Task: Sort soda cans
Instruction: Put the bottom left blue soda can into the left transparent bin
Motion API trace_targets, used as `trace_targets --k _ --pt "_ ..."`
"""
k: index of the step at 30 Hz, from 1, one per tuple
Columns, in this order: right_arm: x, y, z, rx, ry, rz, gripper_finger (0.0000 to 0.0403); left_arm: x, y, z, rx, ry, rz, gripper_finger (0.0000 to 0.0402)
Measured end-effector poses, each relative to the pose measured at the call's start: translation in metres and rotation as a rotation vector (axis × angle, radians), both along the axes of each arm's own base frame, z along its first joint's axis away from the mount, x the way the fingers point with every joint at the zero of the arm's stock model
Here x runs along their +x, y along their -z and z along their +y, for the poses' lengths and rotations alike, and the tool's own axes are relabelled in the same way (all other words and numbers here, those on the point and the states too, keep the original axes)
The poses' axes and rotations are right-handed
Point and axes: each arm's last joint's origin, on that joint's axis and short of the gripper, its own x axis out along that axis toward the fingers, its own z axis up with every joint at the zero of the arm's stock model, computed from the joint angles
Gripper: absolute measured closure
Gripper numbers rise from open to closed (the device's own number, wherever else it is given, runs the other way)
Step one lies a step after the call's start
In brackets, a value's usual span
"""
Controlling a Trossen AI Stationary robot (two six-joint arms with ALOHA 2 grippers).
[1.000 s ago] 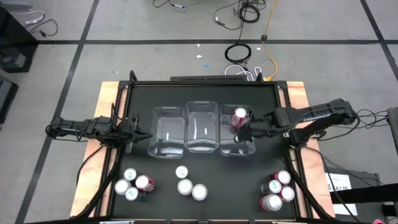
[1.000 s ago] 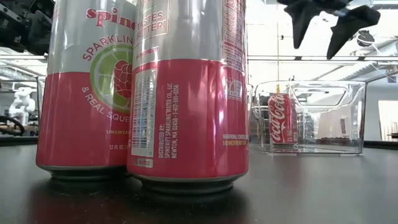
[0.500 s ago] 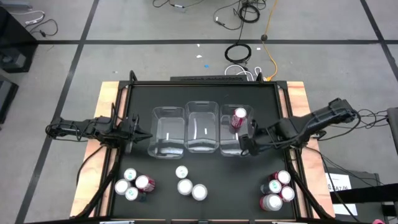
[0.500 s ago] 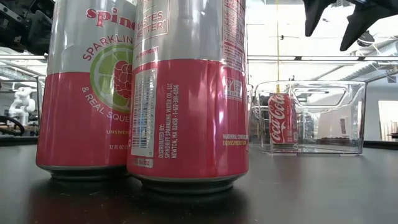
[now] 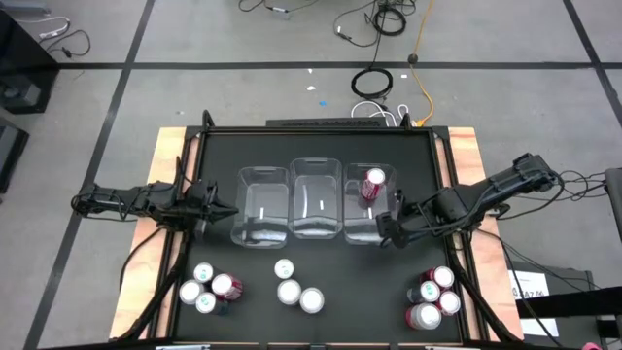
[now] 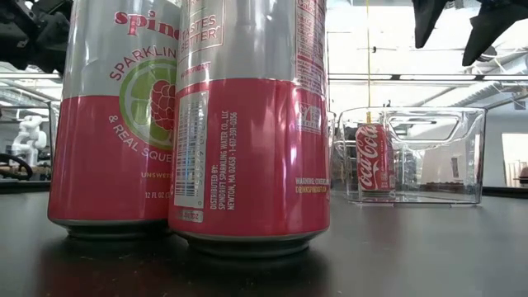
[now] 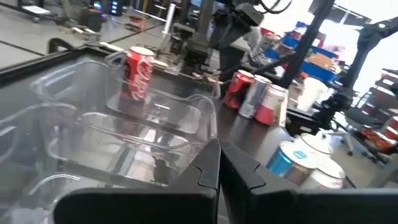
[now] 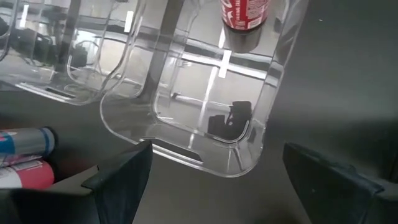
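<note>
On the table's left edge the left gripper (image 5: 216,205) waits beside the leftmost of three clear bins (image 5: 260,202), its fingers (image 7: 208,169) pressed together. Near the front edge stand three groups of soda cans: one at the left (image 5: 210,289), one in the middle (image 5: 294,288), one at the right (image 5: 433,297). A single red can (image 5: 373,184) stands upright in the rightmost bin (image 5: 368,234). At that bin's front right corner hangs the right gripper (image 5: 391,229), empty, its fingers (image 8: 121,176) spread wide.
</note>
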Motion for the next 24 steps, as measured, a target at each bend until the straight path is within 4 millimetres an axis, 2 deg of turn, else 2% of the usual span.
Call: trace_targets --k 12,24 --pt "-0.0003 -0.0003 -0.0014 -0.018 0.086 -0.031 0.0049 0.0000 0.0001 0.0010 0.000 -0.036 0.001 0.0391" --pt "0.0003 -0.0003 -0.0012 -0.016 0.086 -0.036 0.0049 0.0001 -0.0003 0.0011 0.000 -0.036 -0.004 0.0391"
